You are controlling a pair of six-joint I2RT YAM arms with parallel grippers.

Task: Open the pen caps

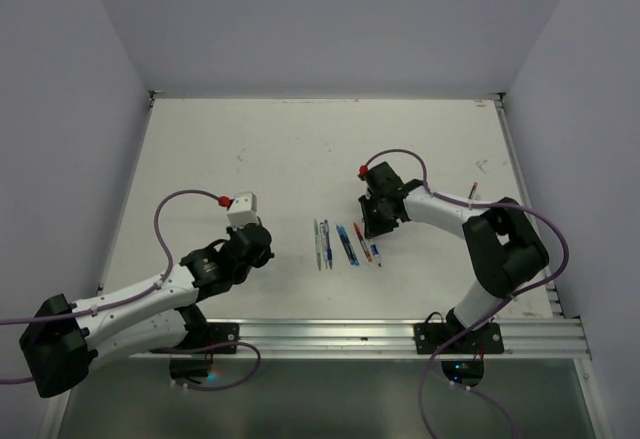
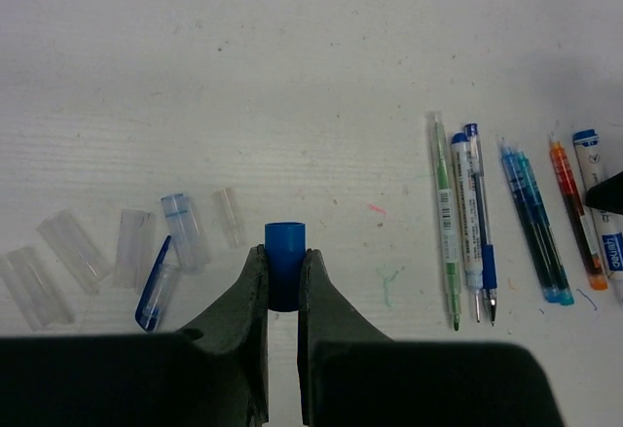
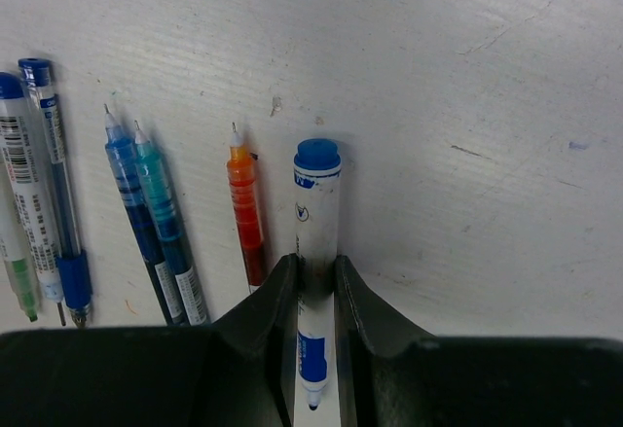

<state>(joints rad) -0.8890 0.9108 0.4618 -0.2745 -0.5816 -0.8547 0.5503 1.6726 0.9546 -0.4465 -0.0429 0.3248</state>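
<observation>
left gripper (image 2: pixel 284 257) clamped on blue pen cap (image 2: pixel 284 235), off any pen, over table (image 2: pixel 292 77). right gripper (image 3: pixel 315 266) pinching white pen barrel (image 3: pixel 317 203). clear caps (image 2: pixel 127 247) lie just left of blue one.

A row of pens (image 1: pixel 345 244) lies on the white desk (image 1: pixel 300 149). The right gripper (image 1: pixel 375 227) hangs over the row's right end. The left gripper (image 1: pixel 258 244) sits a little way left of the row.

Pen caps (image 2: pixel 185 231) left of pens (image 2: pixel 445 223), all but the held blue one lying on table (image 2: pixel 292 57).
</observation>
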